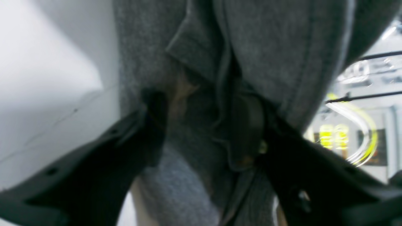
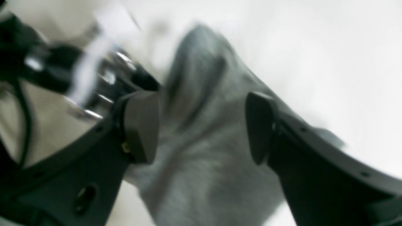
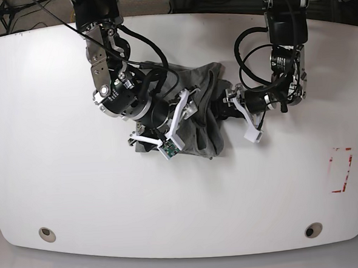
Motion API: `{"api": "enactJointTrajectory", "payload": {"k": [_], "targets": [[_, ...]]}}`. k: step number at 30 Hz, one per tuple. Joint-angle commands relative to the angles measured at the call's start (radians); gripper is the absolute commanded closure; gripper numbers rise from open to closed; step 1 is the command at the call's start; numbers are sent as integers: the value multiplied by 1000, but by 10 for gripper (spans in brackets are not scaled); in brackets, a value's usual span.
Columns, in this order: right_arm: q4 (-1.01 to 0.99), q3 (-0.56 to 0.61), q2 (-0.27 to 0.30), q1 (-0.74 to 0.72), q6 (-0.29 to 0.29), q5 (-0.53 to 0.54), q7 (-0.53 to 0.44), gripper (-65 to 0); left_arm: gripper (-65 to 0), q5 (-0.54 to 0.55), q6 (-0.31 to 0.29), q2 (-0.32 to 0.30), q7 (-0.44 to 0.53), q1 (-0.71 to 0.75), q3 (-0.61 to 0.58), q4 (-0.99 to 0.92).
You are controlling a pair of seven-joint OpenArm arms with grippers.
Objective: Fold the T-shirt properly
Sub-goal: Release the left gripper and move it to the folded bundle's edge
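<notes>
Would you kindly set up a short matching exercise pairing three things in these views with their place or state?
1. heather-grey knit T-shirt
2. left end effector
3. red rectangular outline

a. jaws apart, grey folds bunched between them
b. marked on the white table near its edge, far from the cloth
c. crumpled in a heap between the two arms

Pairs: 1-c, 2-a, 3-b

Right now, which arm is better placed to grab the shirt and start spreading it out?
Probably left: the left pincer already has T-shirt folds between its open jaws; the right pincer only straddles cloth.
</notes>
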State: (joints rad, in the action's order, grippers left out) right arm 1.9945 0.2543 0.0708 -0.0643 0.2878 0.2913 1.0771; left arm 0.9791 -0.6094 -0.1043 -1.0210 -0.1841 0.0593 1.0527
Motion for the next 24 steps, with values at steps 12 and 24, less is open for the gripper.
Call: {"api": "enactJointTrajectory", "payload": {"k": [12,24], "targets": [[19,-3,68,14,1,4,-79,-409,-353,108,19,-42,-20,-41,124,168],[13,-25,94,40,1,4,-116,-407,-351,100,24,-303,-19,-35,279,277]]}}
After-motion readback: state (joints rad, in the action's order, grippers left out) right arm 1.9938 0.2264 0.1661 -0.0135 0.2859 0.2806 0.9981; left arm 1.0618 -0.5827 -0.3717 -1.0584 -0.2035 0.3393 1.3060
